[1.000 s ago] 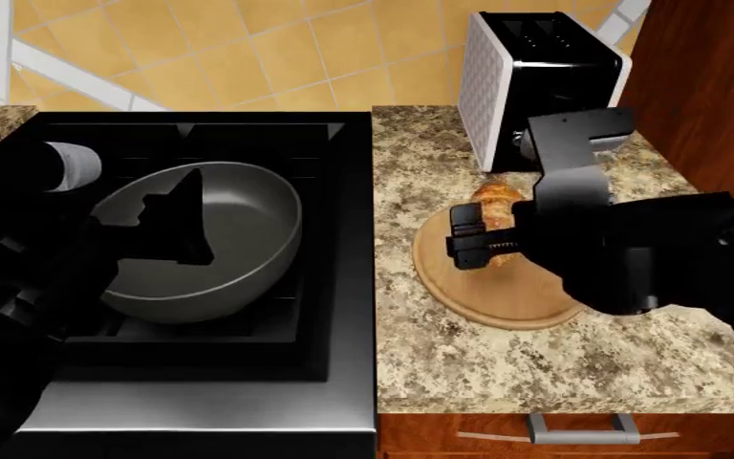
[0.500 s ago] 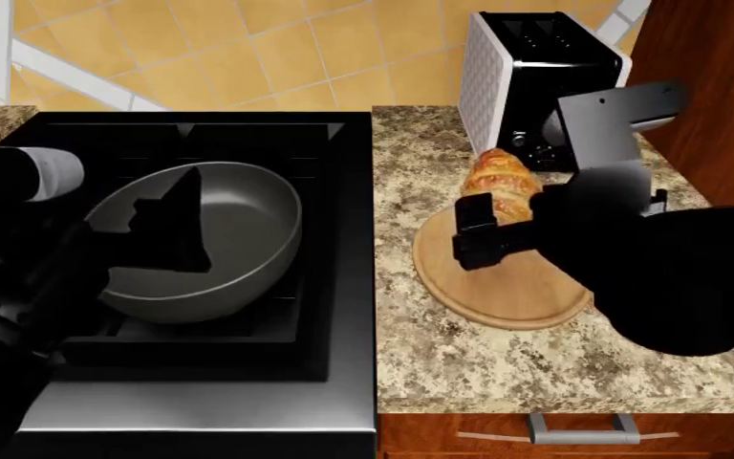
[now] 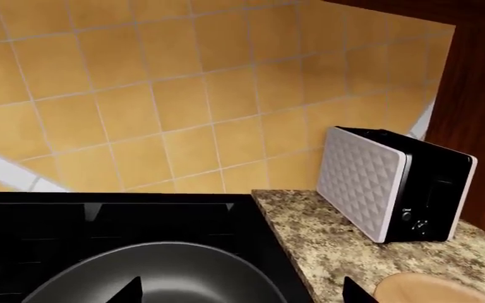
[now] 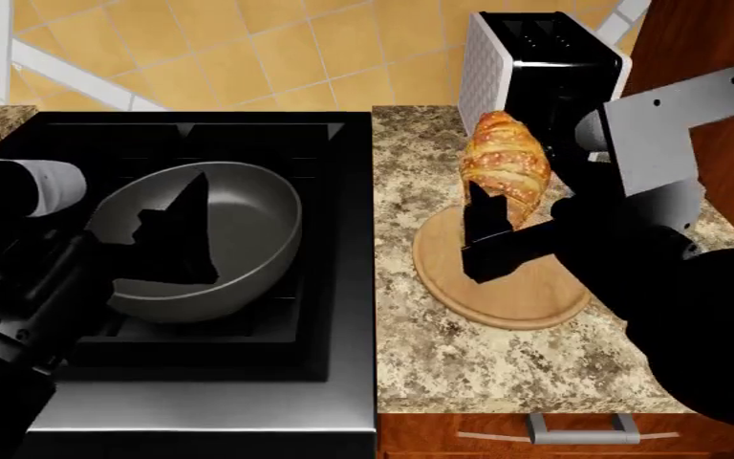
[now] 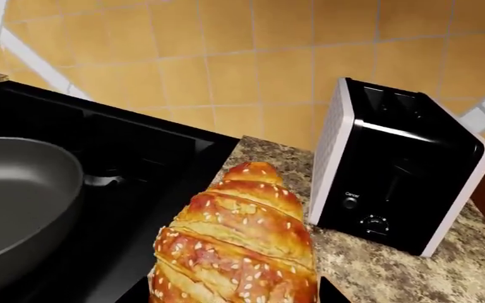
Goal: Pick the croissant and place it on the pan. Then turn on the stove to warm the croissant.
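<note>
- Right gripper (image 4: 492, 232): clenched on the lower end of the croissant (image 4: 505, 164), as seen in the head view. The black fingers cover the pastry's lower end.
- Croissant: held upright in the air above the far edge of the round wooden board (image 4: 507, 287), clear of its surface. Its upper tip points toward the toaster (image 4: 539, 67). In the right wrist view the croissant (image 5: 235, 240) fills the near foreground, its seeded, ridged crust plainly visible.
- Pan (image 4: 221, 239): resting on the grates of the stove (image 4: 278, 143), to the left of the granite counter (image 4: 469, 354). The bowl is dark grey. The croissant is well apart from it, with the counter edge between them.
- Left gripper (image 4: 176, 229): hovering over the near-left part of the pan. Two dark fingertip points show at the edge of the left wrist view with a wide gap between them, so the claw is released and holds nothing.
- Toaster: black and white, standing at the back of the counter, just beyond the board, against the tiled wall (image 3: 141, 95).
- Stove knobs: not visible in any view.
</note>
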Motion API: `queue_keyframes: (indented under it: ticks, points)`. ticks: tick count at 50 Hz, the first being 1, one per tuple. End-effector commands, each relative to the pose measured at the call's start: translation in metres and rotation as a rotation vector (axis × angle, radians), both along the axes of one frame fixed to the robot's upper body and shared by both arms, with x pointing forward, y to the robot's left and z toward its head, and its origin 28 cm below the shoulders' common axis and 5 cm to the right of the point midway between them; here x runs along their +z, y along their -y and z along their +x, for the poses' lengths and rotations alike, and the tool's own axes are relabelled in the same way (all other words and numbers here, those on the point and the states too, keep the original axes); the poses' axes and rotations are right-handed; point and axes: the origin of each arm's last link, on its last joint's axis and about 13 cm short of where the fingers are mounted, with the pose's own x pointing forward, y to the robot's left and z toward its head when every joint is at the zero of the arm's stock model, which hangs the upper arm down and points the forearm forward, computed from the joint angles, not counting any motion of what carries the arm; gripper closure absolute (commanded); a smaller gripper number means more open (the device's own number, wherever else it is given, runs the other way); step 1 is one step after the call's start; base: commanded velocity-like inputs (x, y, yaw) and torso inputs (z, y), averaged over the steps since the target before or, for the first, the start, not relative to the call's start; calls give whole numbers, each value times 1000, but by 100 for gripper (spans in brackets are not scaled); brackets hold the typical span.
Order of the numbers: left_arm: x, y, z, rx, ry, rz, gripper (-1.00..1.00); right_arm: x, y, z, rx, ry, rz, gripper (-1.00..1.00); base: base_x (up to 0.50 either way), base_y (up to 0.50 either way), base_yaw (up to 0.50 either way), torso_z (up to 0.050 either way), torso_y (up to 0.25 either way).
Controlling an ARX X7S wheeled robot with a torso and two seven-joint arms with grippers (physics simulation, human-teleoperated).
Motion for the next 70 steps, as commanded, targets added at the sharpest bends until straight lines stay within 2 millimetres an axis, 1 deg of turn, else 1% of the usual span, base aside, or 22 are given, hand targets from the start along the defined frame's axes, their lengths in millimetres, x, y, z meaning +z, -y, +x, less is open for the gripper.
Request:
queue_keyframes:
  ticks: [1, 13, 27, 28, 34, 37, 50, 70]
  points:
    - [1, 2, -1, 1, 9, -9, -100, -4, 4, -8, 28, 110, -13, 100, 0, 0, 0, 0, 0]
    - [6, 2, 0, 6, 33, -22, -100, -10, 4, -13, 56, 168, -35, 100, 0, 0, 0, 0, 0]
    - [6, 3, 0, 3, 38, -20, -100, -10, 5, -13, 59, 174, -26, 100, 0, 0, 0, 0, 0]
    - [6, 3, 0, 4, 38, -20, -100, -10, 5, -13, 67, 164, 6, 100, 0, 0, 0, 0, 0]
    - [6, 3, 0, 3, 36, -20, -100, -10, 5, -13, 67, 168, -11, 100, 0, 0, 0, 0, 0]
    - [3, 3, 1, 1, 27, -26, -100, -8, 3, -12, 73, 172, -21, 100, 0, 275, 0, 0, 0]
    - [3, 2, 0, 4, 30, -31, -100, -7, 2, -13, 77, 176, -24, 100, 0, 298, 0, 0, 1]
    - [2, 3, 0, 1, 27, -33, -100, -9, 2, -14, 76, 166, -27, 100, 0, 299, 0, 0, 0]
